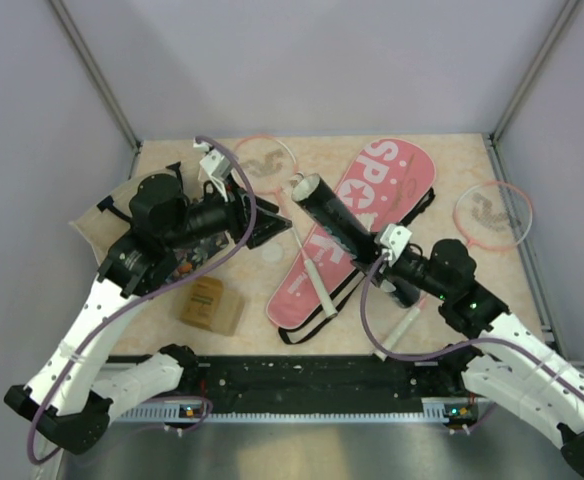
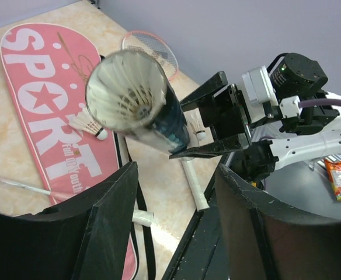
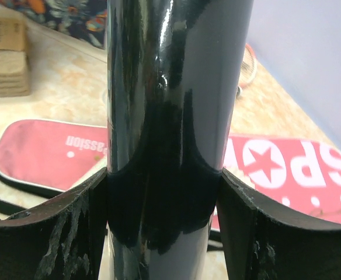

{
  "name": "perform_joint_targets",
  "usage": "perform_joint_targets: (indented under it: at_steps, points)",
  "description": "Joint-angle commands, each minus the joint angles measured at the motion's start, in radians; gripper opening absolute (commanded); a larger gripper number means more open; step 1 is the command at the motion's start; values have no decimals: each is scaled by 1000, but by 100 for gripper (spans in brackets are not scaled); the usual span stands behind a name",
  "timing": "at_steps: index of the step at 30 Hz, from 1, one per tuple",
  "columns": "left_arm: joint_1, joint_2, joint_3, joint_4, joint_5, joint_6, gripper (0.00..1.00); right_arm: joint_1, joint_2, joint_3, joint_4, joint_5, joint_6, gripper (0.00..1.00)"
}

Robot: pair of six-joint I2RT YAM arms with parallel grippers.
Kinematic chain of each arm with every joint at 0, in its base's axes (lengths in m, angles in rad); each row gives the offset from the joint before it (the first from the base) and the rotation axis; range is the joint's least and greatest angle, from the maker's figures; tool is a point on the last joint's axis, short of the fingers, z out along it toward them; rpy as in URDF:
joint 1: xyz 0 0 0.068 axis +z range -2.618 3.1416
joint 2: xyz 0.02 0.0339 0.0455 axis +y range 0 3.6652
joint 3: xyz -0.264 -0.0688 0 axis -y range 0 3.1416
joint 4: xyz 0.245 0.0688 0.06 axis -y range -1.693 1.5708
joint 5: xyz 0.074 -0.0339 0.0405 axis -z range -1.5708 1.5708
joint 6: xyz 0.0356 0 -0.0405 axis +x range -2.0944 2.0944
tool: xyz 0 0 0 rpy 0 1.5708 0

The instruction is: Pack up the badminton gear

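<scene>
Beige tabletop; right gripper pinches black tube, shuttlecock nested inside; left gripper spread

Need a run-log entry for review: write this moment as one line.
right end effector: shut on tube over cover | left end effector: open, empty | shuttlecock: on cover

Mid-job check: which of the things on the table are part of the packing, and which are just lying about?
Job: black tube, held by the right gripper; pink SPORT cover; far racket; right-side racket; loose shuttlecock.
Lying about: cardboard box; beige tote bag; orange snack packet.
</scene>
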Motion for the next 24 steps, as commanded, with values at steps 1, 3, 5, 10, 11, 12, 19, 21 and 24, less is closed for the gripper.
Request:
perform_joint_targets:
  at_steps: [1,3,5,10,11,12,19,21,24]
  points:
    - [-5,-1,44,-8,-58,40,62,6,3,45,53,210,116,40]
    - [-5,7,49,-9,-107,42,64,4,-4,53,46,260,149,41]
    - [-5,34,46,-16,-203,26,64,6,-9,62,39,323,189,41]
    - [-5,113,-11,55,-461,-64,64,6,-35,89,38,529,278,43]
    - [-5,126,-25,78,-516,-87,63,6,-52,83,48,543,288,43]
    - [-5,145,-37,96,-573,-108,63,6,-79,80,59,552,295,43]
    - [-3,335,-83,251,-853,-294,63,4,-248,72,142,508,349,43]
    - [-5,421,-92,315,-877,-343,62,4,-262,83,135,491,369,43]
    - [-3,546,-78,427,-894,-366,60,4,-268,97,105,463,371,43]
